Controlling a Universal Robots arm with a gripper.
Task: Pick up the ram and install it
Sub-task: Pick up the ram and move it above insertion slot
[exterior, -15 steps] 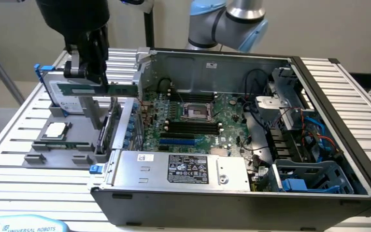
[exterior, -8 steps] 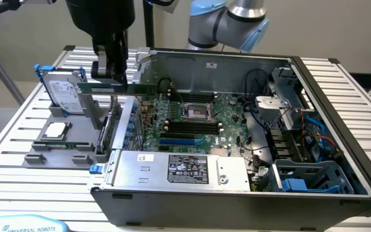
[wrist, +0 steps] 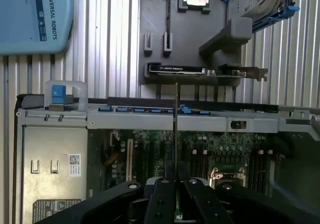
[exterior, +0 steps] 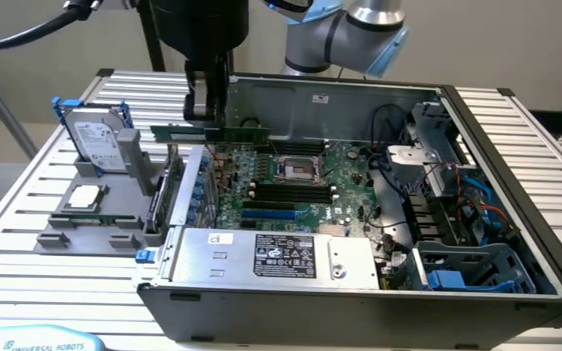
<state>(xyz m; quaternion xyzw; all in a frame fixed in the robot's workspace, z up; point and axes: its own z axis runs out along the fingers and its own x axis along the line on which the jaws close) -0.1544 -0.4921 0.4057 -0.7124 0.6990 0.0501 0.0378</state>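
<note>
The ram [exterior: 211, 134] is a long green stick. It hangs level in the air over the edge of the open computer case [exterior: 515, 219] on the exterior view's left. My gripper [exterior: 208, 117] comes down from above and is shut on its middle. In the wrist view the ram [wrist: 176, 129] shows edge-on as a thin line running out from between the black fingers [wrist: 160, 196] of my gripper [wrist: 176, 186]. The motherboard [exterior: 350, 172] lies below, and its black memory slots [exterior: 289, 192] are a little to the right of the stick in the exterior view.
A grey holder [exterior: 81, 230] beside the case carries an upright hard drive with blue rails [exterior: 100, 142] and a square silver processor chip [exterior: 84, 194]. A silver power supply [exterior: 271, 256] fills the case's near side. A blue teach pendant [exterior: 27, 340] lies at the table's front corner.
</note>
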